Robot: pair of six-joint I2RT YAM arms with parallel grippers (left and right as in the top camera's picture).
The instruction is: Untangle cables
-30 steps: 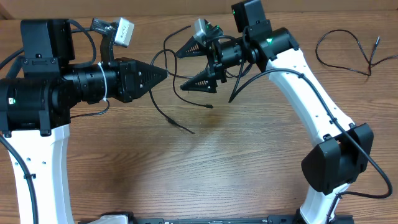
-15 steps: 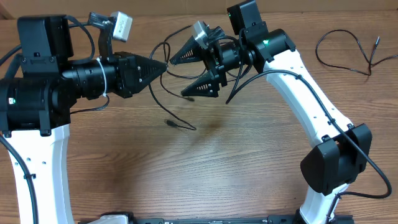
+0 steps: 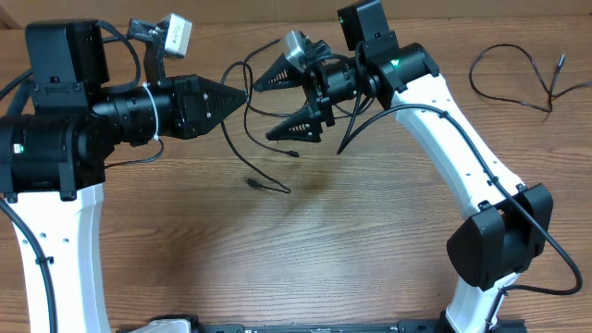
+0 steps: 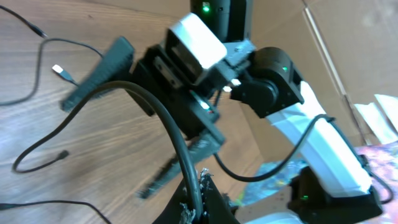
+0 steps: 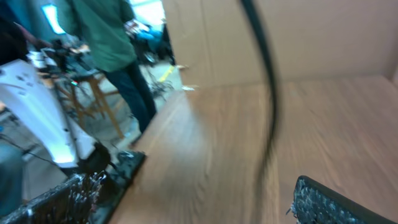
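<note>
Left fingers [image 3: 244, 95]: They are pressing tight together at the tips. They are pinching one strand of the cables [image 4: 188, 174].
Why they are holding it: I think they are lifting the strand off the surface [image 3: 351, 240]. That way the tangle is hanging loose and the loops are easier to see.
Right fingers [image 3: 263, 113]: They are standing wide apart and holding nothing. They are pointing at the left fingers, and the tips are near each other.
Why they are open: I think they are getting ready to grab another strand and pull it away.
Where the cables are: They are starting right at the left tips, looping up beside them, and hanging down between the two arms. In the right wrist view, one black strand is running down through the gap between the open fingers. That view is blurry, so I cannot tell if it is touching them.
Loose ends: One small plug [image 3: 294, 153] is hanging just under the lower right finger. Another plug end [image 3: 252, 183] is sitting lower, under the left tips. I cannot tell if it is resting on the surface.
Other cables [image 3: 532, 63]: They are lying on the surface at the far right, well apart from both arms.
How far along: The strands are looking crossed, so I think the job is only partly done.
</note>
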